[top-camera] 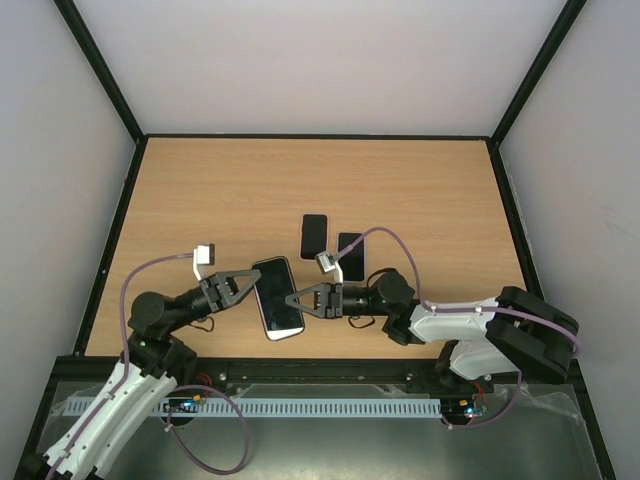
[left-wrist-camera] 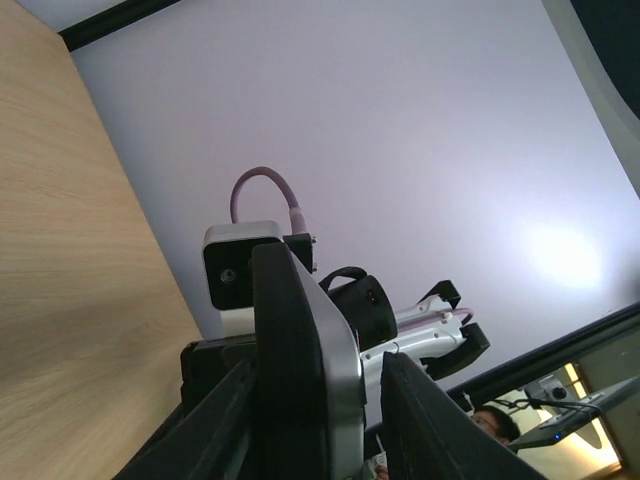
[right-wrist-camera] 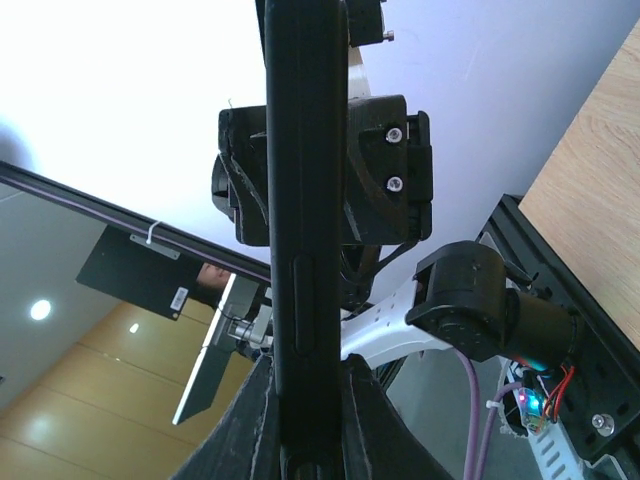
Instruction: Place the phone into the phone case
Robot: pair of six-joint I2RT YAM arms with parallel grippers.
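A phone (top-camera: 277, 297) with a dark screen and a silver rim hangs high above the table's front middle, between my two grippers. In the left wrist view it is edge-on: a silver body (left-wrist-camera: 340, 350) against a thick black layer, the phone case (left-wrist-camera: 285, 330). My left gripper (top-camera: 248, 284) straddles its left edge (left-wrist-camera: 318, 365). One finger touches the black side and the other finger (left-wrist-camera: 420, 420) stands apart from the silver side. My right gripper (top-camera: 292, 300) is shut on the right edge, and both fingers press the black case edge (right-wrist-camera: 305, 200), which has a side button.
Two flat black phone-shaped slabs lie on the wooden table behind the grippers, one (top-camera: 314, 236) at the middle and one (top-camera: 350, 256) just right of it, near the right wrist camera. Black frame rails border the table at the left, right and front.
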